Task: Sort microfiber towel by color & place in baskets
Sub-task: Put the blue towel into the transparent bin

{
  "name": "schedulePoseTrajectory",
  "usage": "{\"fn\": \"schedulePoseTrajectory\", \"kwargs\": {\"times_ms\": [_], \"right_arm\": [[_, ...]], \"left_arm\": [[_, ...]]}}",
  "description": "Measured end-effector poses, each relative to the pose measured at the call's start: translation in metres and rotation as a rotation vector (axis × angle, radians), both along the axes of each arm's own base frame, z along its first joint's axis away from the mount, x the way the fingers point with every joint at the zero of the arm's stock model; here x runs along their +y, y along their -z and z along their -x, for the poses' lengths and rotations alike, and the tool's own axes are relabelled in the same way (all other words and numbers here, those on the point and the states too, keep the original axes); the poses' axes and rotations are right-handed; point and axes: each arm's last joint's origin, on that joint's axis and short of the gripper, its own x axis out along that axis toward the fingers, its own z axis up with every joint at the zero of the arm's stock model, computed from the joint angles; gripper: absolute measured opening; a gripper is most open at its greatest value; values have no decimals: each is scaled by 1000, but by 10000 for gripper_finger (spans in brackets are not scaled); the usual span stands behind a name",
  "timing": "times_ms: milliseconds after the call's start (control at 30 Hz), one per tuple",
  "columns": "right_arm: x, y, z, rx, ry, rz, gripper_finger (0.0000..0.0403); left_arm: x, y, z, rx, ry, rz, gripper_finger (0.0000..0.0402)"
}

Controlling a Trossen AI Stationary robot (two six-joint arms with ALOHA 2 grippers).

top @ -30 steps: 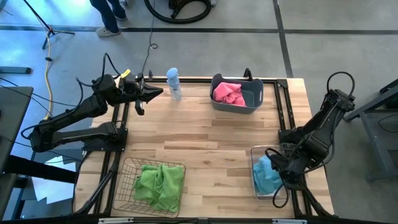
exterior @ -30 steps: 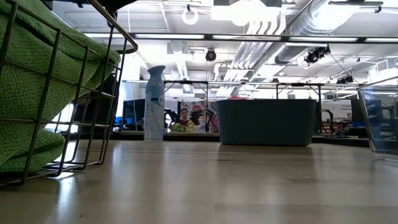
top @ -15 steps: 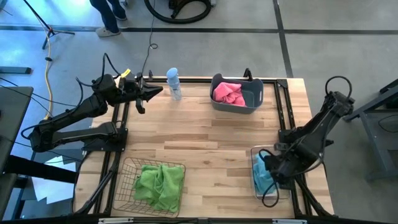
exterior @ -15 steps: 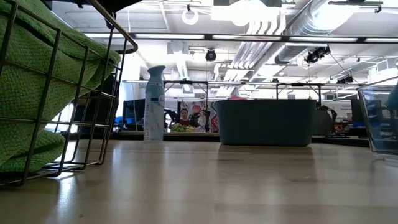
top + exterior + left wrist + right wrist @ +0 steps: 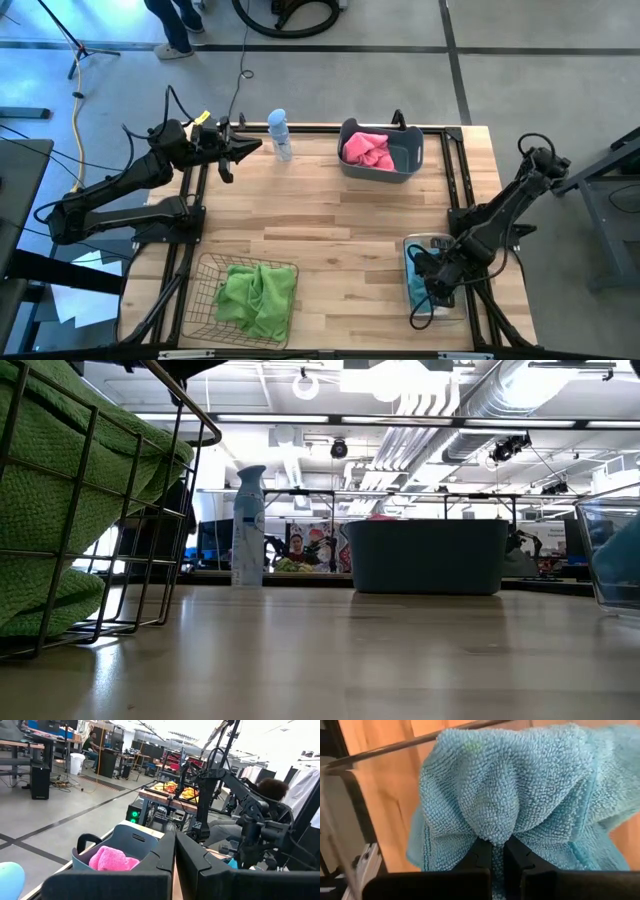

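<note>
My right gripper (image 5: 428,280) points down into the clear bin (image 5: 440,242) at the table's near right, shut on a blue towel (image 5: 520,790). In the low view the towel (image 5: 618,563) shows through the bin's wall (image 5: 600,510). Green towels (image 5: 257,295) fill the wire basket (image 5: 200,270) at the near left. A pink towel (image 5: 366,150) lies in the blue-grey tub (image 5: 410,160) at the far edge. My left gripper (image 5: 250,148) hangs shut and level at the far left, beside a spray bottle (image 5: 281,135), touching nothing. My right gripper pinches a bunched-up fold of the blue towel (image 5: 496,836) between its two fingers (image 5: 481,854), several layers gathered together. The fingers come from above, pointing steeply down. The rest of the towel spreads below the fingers inside the clear bin; whether it rests on the bin's floor I cannot tell.
The spray bottle (image 5: 248,525) stands upright at the far edge, left of the tub (image 5: 428,555). Black frame rails run along the table's left and right sides (image 5: 455,200). Bare wooden tabletop (image 5: 330,230) lies between the containers. A person's legs (image 5: 175,25) show beyond the far edge.
My right gripper has sunk down into the clear bin, drifting a little toward the table's middle, still shut on the blue towel. The towel has gone down with it between the bin's walls. My left arm has kept still.
</note>
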Motion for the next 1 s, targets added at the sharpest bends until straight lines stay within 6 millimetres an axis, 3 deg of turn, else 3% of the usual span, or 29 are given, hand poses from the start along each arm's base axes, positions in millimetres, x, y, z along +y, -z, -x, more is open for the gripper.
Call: {"fn": "schedulePoseTrajectory", "kwargs": {"times_ms": [367,667,800,1000], "right_arm": [[-3,34,3,-16,64,-44,8],[0,26,1,-19,83,-63,17],[3,13,-2,3,101,-93,67],[5,-12,-3,36,114,-79,188]], "left_arm": [[0,0,0,0,0,0,0],[0,0,0,0,0,-1,0],[0,0,0,0,0,-1,0],[0,0,0,0,3,0,0]]}}
